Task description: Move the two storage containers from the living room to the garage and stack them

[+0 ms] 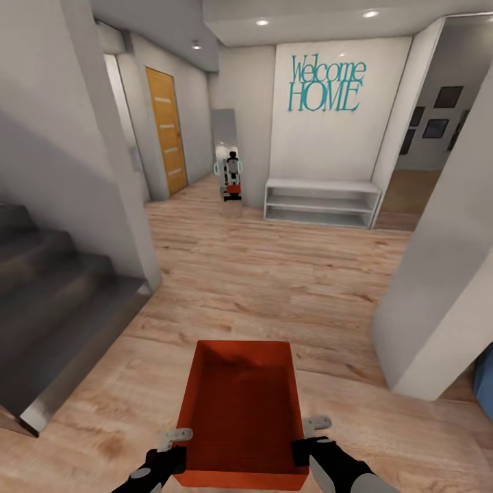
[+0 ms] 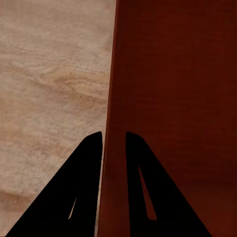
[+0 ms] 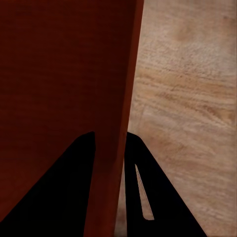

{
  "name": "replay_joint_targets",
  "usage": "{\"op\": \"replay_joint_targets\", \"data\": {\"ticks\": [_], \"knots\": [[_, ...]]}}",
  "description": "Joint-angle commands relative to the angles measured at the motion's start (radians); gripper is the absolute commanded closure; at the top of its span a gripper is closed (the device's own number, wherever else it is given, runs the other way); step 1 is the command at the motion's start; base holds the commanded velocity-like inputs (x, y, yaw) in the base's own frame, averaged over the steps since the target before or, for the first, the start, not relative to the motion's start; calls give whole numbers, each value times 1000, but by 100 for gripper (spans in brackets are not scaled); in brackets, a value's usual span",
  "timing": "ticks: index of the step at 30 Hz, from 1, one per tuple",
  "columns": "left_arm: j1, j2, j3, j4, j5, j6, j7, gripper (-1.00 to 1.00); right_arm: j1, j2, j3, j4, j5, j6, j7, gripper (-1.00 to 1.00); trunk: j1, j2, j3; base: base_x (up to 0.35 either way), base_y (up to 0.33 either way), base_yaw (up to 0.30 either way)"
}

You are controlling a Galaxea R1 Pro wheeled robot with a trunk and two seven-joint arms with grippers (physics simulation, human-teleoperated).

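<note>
Both grippers, left (image 1: 179, 448) and right (image 1: 306, 441), are clamping the bin (image 1: 241, 411) walls at lower centre, above wood floor (image 1: 274, 274).

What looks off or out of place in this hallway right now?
Nothing stands out. The storage container is carried level above the wood floor, with the left pincer and right pincer each shut on a side wall. It looks empty and undamaged. The white shelf stands straight against the wall.
</note>
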State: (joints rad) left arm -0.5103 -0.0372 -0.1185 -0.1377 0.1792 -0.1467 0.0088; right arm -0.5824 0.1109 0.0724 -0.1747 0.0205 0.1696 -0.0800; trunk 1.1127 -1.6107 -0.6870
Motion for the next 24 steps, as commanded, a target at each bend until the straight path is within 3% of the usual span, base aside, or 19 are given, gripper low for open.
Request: {"op": "replay_joint_targets", "data": {"ticks": [1, 24], "knots": [[-1, 1, -1, 1, 8, -4, 8, 100, -1, -10, 0, -3, 21, 8, -9, 100, 1, 0, -1, 343, 0, 0], [-1, 1, -1, 1, 8, -4, 8, 100, -1, -10, 0, -3, 21, 8, -9, 100, 1, 0, -1, 343, 0, 0]]}}
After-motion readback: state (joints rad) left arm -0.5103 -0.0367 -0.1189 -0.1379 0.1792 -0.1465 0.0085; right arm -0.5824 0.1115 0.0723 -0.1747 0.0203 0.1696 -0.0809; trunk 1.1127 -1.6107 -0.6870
